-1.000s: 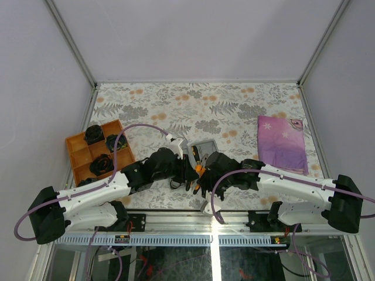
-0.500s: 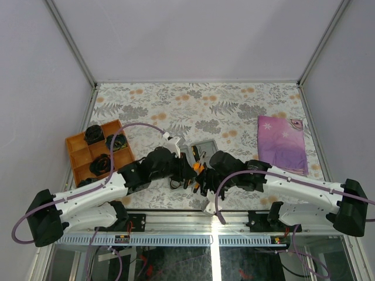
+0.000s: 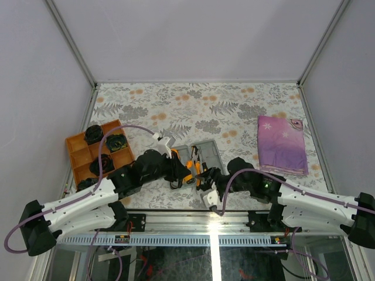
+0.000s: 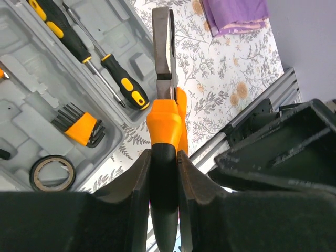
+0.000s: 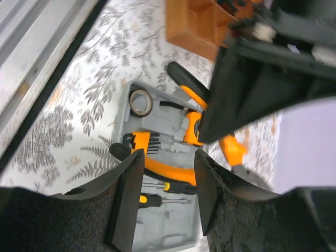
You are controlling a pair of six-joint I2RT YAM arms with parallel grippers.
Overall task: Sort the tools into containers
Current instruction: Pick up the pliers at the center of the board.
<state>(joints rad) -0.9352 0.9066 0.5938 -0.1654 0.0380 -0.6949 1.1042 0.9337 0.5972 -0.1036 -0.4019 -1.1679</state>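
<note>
The orange-and-black pliers [image 4: 164, 113] stick out of my left gripper [image 4: 164, 157], which is shut on one black handle end, metal nose pointing away. In the top view the left gripper [image 3: 181, 173] holds them by the near edge of the open grey case [image 3: 206, 153]. My right gripper [image 5: 165, 197] is open; the pliers' other handle [image 5: 165, 170] shows beyond its gap, untouched. In the case lie two black-and-yellow screwdrivers [image 4: 79, 47], an orange tape measure [image 5: 191, 128], an orange-and-black bit set [image 4: 79, 128] and a tape ring [image 4: 52, 172]. The right gripper [image 3: 206, 178] faces the left one closely.
An orange divided tray [image 3: 79, 153] with black items stands at the left. A purple star-patterned cloth [image 3: 281, 143] lies at the right. The metal rail [image 3: 193, 239] runs along the near table edge, just on the near side of both grippers.
My right gripper has opened and turned. The left gripper has stayed shut on the pliers and shifted slightly left, so more of the grey case shows.
</note>
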